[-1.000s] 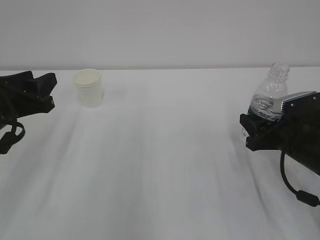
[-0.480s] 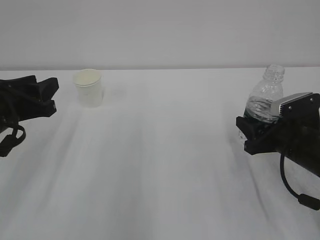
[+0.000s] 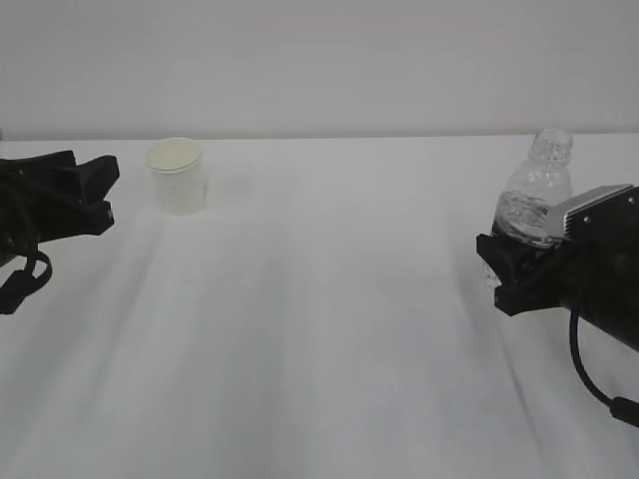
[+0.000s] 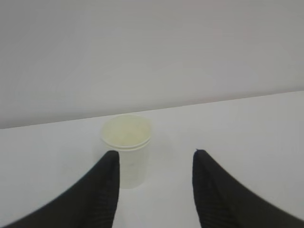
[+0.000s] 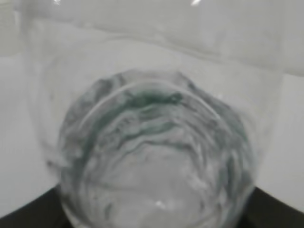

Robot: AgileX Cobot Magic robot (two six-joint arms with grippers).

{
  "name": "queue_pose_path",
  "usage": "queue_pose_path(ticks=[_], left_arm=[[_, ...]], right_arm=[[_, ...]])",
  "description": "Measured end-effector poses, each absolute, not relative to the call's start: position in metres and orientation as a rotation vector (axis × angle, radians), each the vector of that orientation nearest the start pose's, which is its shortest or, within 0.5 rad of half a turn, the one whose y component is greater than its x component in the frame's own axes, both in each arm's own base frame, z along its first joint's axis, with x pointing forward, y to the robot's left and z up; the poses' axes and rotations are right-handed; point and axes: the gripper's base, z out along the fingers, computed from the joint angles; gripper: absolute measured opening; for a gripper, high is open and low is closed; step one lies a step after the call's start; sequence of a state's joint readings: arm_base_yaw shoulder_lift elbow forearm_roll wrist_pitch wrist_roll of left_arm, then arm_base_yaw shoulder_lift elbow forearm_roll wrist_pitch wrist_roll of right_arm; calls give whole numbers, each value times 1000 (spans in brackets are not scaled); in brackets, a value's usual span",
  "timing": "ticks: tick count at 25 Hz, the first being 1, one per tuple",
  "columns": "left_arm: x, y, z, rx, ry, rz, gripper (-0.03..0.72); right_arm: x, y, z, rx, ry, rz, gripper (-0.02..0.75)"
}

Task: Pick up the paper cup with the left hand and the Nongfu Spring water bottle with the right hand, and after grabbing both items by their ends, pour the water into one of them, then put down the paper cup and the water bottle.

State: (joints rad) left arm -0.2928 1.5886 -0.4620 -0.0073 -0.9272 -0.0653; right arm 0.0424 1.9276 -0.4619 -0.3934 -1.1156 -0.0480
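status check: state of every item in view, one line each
paper cup: upright on the table, free, nothing seen inside; sits ahead of the left fingers, off toward one of them.
Nongfu Spring water bottle: uncapped, roughly upright, its lower body in the right hand.
left hand: fingers apart, short of the cup, holding nothing.
right hand: closed around the bottle.
water: in the bottle.

- Paper cup (image 3: 177, 176): upright on the table (image 3: 319, 329), far left, near its rear edge.
- Left gripper (image 3: 98, 189): just left of the cup, apart from it.
- Water bottle (image 3: 534, 195): far right, between the fingers of the right gripper (image 3: 502, 269).
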Motion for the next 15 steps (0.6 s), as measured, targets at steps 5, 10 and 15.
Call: queue_pose_path(ticks=[5, 10, 15], left_arm=[[269, -81, 184, 194, 1698, -267, 356], [272, -84, 173, 231, 1716, -273, 356], [277, -86, 163, 225, 1672, -281, 354]], right_arm=[[285, 43, 110, -487, 1775, 191, 421], [283, 43, 110, -487, 1781, 192, 421], [283, 43, 110, -485, 1781, 191, 420]])
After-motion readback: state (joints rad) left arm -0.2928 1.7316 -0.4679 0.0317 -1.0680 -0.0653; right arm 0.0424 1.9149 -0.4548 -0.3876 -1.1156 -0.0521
